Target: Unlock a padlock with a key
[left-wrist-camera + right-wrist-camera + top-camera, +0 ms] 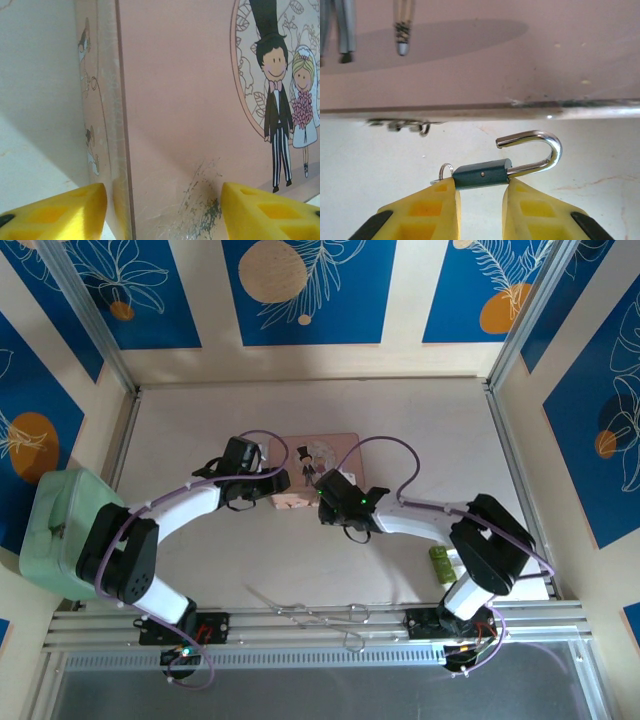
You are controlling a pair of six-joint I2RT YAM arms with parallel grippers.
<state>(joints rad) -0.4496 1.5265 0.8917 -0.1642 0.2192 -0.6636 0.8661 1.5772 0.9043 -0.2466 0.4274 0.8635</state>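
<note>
- Pale flat table (200, 410): is carrying everything listed below.
- Pale green rounded plastic case (60, 525): is sitting at the table's left edge, beside the left arm.
- Flat pink picture box with a cartoon bride and groom (325, 448): is lying at the table's middle, between the two grippers. The left wrist view is showing scratches on its lid (175, 100).
- Left gripper (272, 485): is hanging over the box's left near corner. Its yellow fingers (65, 210) are standing wide apart, with the box's left edge showing between them, and are gripping nothing.
- Right gripper (328, 495): is hovering just near of the box's near edge. Its yellow fingertips (530, 207) are pinching the padlock between them.
- Long bent metal wires (320, 615): are lying at the near edge, between the arm bases.
- Small green cylinder (441, 565): is lying to the right, beside the right arm.
- Tiny blue-teal padlock with a thin chrome shackle (482, 173): is lying on its side in the right gripper, above the table and just clear of the box. Its shackle is hanging open, hooking to the right.
- Pale silvery key on a tiny ring (442, 175): is poking out at the padlock's left end, partly hidden by a fingertip.
</note>
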